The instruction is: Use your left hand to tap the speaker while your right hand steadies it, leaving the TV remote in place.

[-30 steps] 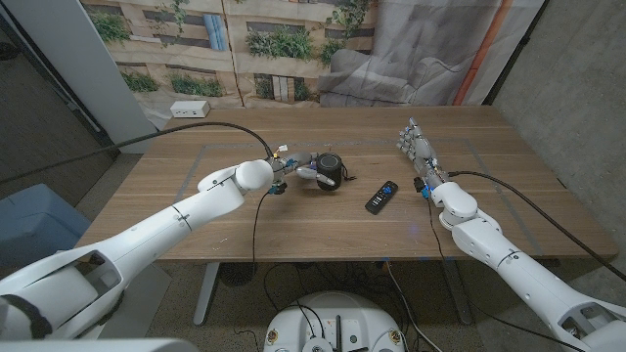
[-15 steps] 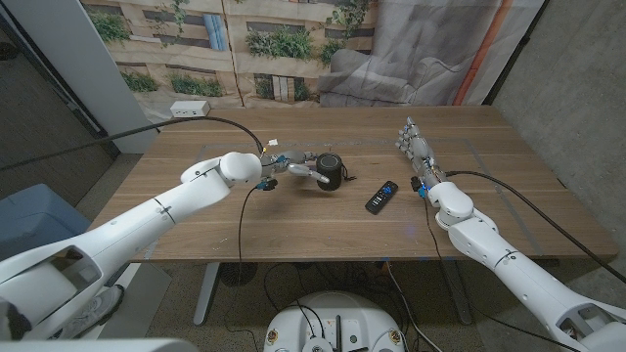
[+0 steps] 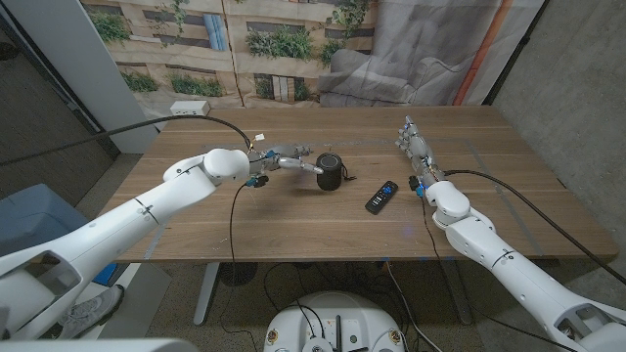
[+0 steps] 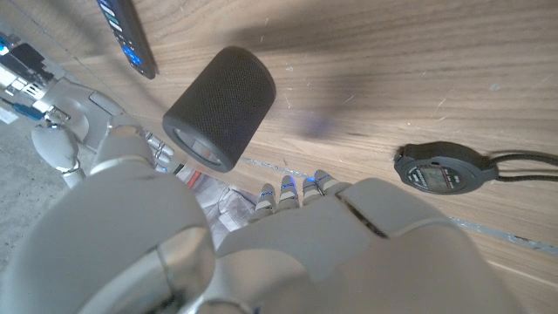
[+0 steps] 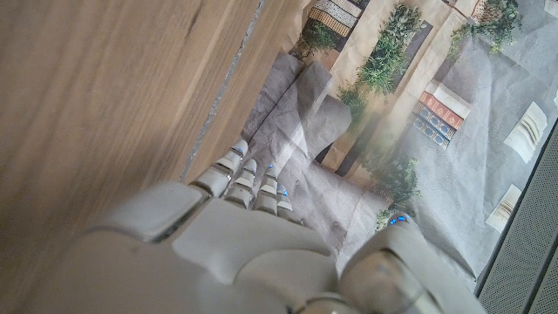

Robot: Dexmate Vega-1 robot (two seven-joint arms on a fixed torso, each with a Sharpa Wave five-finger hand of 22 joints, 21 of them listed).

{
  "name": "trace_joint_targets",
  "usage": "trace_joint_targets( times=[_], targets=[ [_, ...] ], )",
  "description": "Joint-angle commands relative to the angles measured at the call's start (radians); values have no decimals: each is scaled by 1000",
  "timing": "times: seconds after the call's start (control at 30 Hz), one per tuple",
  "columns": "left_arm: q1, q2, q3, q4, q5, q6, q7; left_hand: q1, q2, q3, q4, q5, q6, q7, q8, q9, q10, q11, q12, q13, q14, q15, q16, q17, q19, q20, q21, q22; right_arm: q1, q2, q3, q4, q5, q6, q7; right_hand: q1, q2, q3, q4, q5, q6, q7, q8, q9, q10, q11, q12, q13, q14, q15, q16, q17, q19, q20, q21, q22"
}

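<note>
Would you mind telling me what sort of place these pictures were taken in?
Probably a robotics lab or test room, not a home. A printed backdrop of a sofa and a planted pallet wall hangs behind the wooden table, beside a bare concrete wall, and cables run across the tabletop.

Lighting's pretty even and soft in the head view, nothing blown out, though the room goes dim at the far left. The bench edges bow a bit, wide-angle style. In the left wrist view the speaker throws a soft blurry shadow on the wood, and the left hand up close is mushy, out of focus.
</note>
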Motion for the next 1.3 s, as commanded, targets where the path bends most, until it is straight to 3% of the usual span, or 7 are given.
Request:
trace_joint_targets(
  times=[0.03,0.4,0.57,0.73,0.97,1.07,1.3],
  targets=[
    [69,6,-89,16,-90,-60,79,-20,6,3,11,-4,7,8,5,0,-3,6,4,1,-38,-4,4,1,-5,0,5,1,-8,-7,-2,-25,-29,-17,-30,4,2,-2,-1,2,-2,-7,2,2,-5,-2,-2,2,-2,-2,0,1,5,3,7,2],
    [138,-21,-134,38,-122,-120,204,-63,35,3,28,-5,53,2,18,-1,1,-12,8,-2,-25,-23,6,0,7,-16,9,0,16,-7,-10,-2,-60,1,-28,3,1,-4,-1,1,1,-8,3,2,-4,-3,-1,2,-7,-9,-1,1,4,5,6,2],
    [165,-45,-150,50,-139,-138,261,-77,53,6,36,-3,60,1,18,-1,1,-18,7,-3,-20,-30,7,0,8,-21,9,0,27,7,-6,24,-46,20,-15,2,2,-6,0,1,3,-11,4,2,-7,-9,-2,1,-18,-23,-4,1,-1,-7,5,2],
    [178,-70,-155,71,-159,-165,285,-114,109,17,61,3,74,-6,17,-1,4,-26,8,-4,-15,-34,8,2,16,-27,11,0,40,20,-5,50,-25,39,9,1,2,-7,1,1,4,-12,4,1,-8,-11,-2,1,-20,-24,-5,1,-2,-10,5,2],
    [205,-124,-173,116,-176,-231,362,-152,133,15,82,6,83,-7,16,-1,9,-29,10,-5,-6,-39,10,4,25,-32,14,0,50,36,-4,67,-11,47,13,-1,4,-8,3,0,0,-10,2,1,-7,-9,-1,1,-20,-23,-4,1,-1,-10,5,2],
    [219,-138,-184,148,-214,-283,344,-172,154,18,95,8,87,-7,14,-1,13,-34,10,-6,3,-42,12,5,32,-31,15,1,52,44,-3,65,1,37,11,-5,6,-9,5,0,7,-10,5,1,-2,-10,1,1,-15,-19,-1,1,-3,-8,5,2],
    [264,-178,-214,194,-253,-359,394,-207,197,29,120,12,92,-11,10,-1,19,-43,11,-6,17,-49,13,4,36,-37,15,1,48,63,3,64,20,37,-3,-16,10,-15,13,-1,21,-10,7,1,17,-13,6,0,29,1,15,-2,-24,3,0,2]
  ],
)
